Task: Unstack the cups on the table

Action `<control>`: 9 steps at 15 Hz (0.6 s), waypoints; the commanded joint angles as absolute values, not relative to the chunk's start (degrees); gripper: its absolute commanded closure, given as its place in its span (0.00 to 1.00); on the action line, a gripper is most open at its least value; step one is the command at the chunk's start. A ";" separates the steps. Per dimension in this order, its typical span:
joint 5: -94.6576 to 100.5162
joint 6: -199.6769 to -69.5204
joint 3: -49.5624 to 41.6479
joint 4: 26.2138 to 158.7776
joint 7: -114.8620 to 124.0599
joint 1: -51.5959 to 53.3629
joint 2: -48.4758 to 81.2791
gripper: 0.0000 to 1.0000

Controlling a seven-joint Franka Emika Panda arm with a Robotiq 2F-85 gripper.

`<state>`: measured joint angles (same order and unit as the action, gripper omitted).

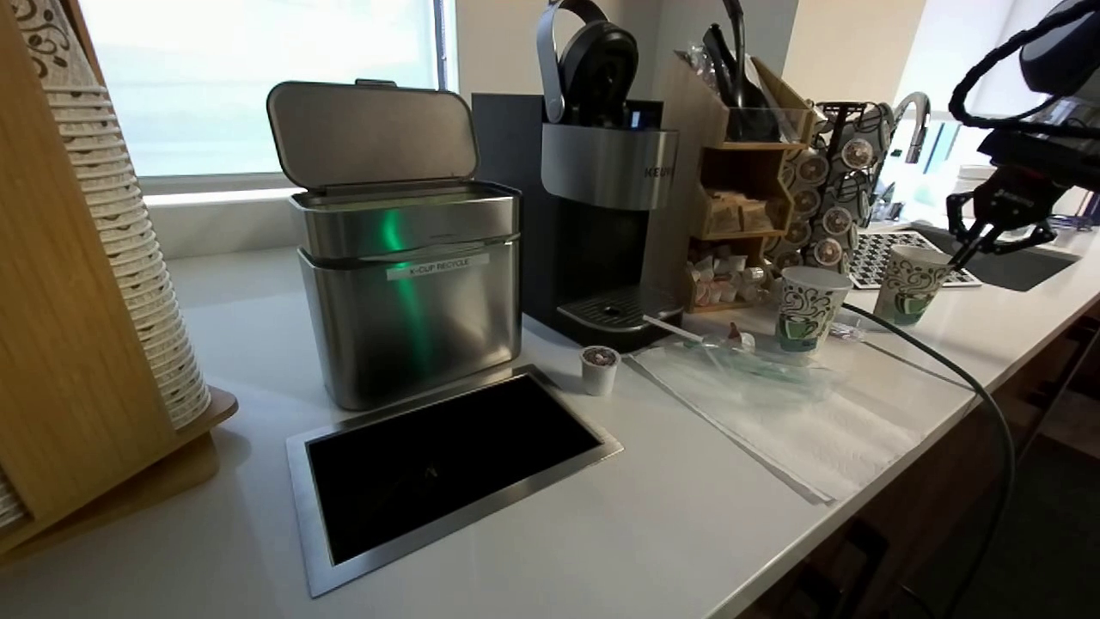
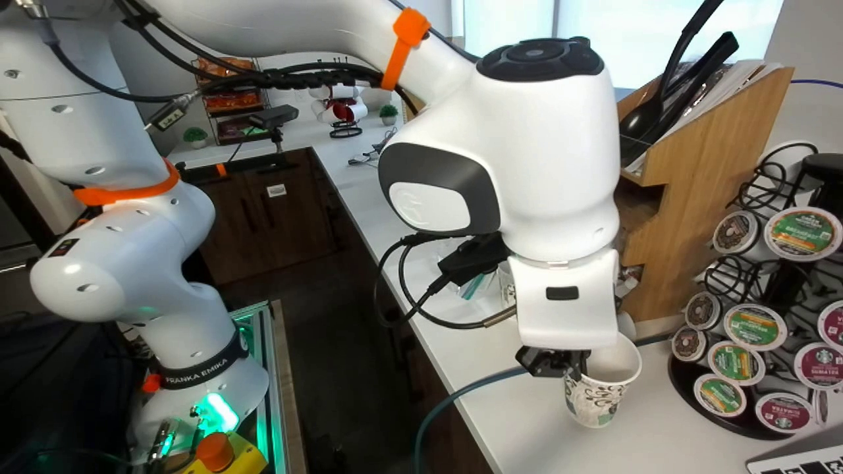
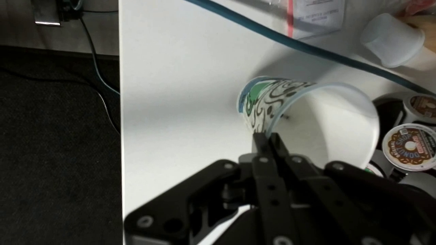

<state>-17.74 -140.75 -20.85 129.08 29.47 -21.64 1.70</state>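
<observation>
Two pale tapered cups with a green and dark pattern stand apart on the white countertop [image 1: 670,524]. My gripper [image 1: 958,256] is shut on the rim of the farther cup [image 1: 909,288], one finger inside and one outside. The held cup is slightly tilted; I cannot tell whether its base touches the counter. The wrist view shows the fingertips [image 3: 267,136] pinching the wall of this cup [image 3: 327,115], whose inside looks bare. In an exterior view the held cup [image 2: 596,395] is below the gripper [image 2: 576,367]. The second cup [image 1: 809,308] stands upright near the coffee machine.
A blue-green hose [image 1: 971,378] crosses the counter beside the cups. A pod carousel [image 2: 754,329] stands close to the held cup. A paper towel with a clear bag [image 1: 765,370], a coffee machine [image 1: 610,172], a steel bin [image 1: 412,301] and a wooden organizer [image 1: 743,189] are nearby.
</observation>
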 commanded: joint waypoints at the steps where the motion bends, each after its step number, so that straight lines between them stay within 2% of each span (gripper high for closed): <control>1: -15.72 -139.17 -20.95 128.19 31.98 -21.11 2.86 0.71; 2: -15.58 -139.04 -20.95 128.09 32.21 -21.02 3.03 0.70; 9: -14.74 -138.58 -20.91 128.49 31.65 -20.75 -1.01 0.19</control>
